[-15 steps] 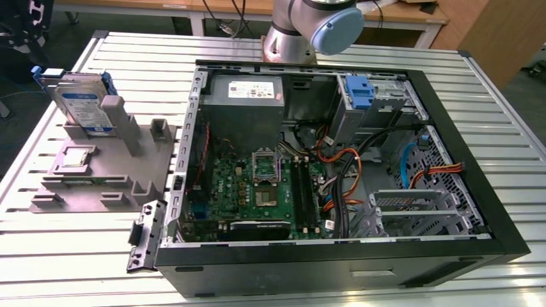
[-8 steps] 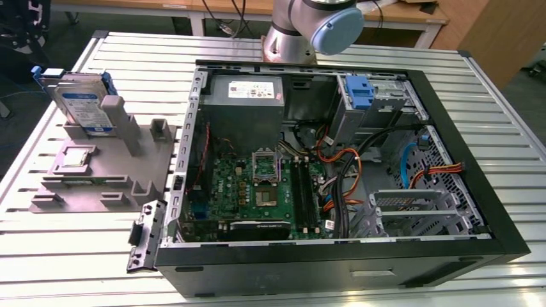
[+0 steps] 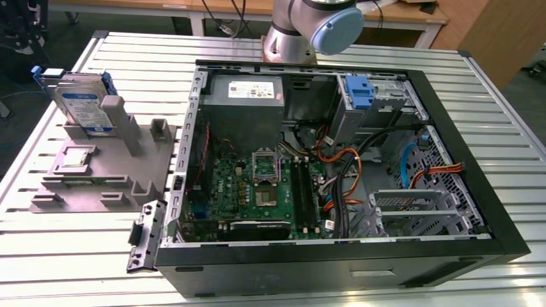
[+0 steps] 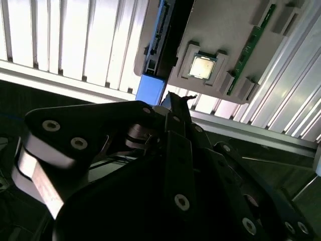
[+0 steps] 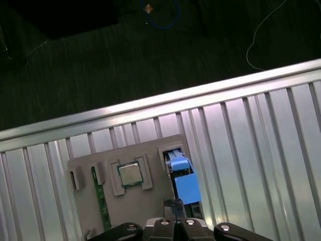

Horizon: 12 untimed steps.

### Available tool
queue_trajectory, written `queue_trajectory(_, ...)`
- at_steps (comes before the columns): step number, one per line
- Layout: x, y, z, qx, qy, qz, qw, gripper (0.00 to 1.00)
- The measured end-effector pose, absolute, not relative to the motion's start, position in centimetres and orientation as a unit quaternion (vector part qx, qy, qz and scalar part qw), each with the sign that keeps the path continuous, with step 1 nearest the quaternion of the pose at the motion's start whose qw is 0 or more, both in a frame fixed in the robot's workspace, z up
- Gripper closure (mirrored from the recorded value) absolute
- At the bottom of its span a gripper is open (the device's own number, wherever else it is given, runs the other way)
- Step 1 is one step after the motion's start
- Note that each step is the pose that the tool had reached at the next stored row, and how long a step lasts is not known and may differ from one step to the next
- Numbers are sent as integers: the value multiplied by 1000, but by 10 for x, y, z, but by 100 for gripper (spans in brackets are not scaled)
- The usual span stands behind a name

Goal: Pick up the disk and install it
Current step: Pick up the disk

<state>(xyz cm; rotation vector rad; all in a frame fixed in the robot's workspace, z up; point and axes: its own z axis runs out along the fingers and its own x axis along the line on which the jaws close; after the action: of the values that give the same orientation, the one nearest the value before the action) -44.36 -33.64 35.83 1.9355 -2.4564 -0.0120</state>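
Note:
The disk (image 3: 81,105) stands on edge in a slot at the back of the grey fixture (image 3: 94,173), at the exterior view's left. It is silver-grey with a white-and-blue label and blue rails. From above, in both wrist views, it shows edge-on as a narrow dark body with a blue rail end (image 5: 183,181) (image 4: 150,90). My gripper (image 5: 174,205) (image 4: 176,100) hangs above the fixture close to the disk's top edge and apart from it. Its black fingers are pressed together, with nothing between them.
The open computer case (image 3: 477,211) lies at the exterior view's right, with a drive bay holding a blue bracket (image 3: 362,96) and a grey power supply (image 3: 247,89). A processor chip (image 5: 129,174) and a green memory stick (image 5: 100,201) sit on the fixture. The ribbed metal table (image 3: 77,268) ends just beyond the fixture.

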Motion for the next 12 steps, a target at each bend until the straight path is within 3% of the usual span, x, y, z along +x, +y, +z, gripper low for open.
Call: queue_trajectory(12, -446, -335, 356, 638, -770, -3, 6, 90)
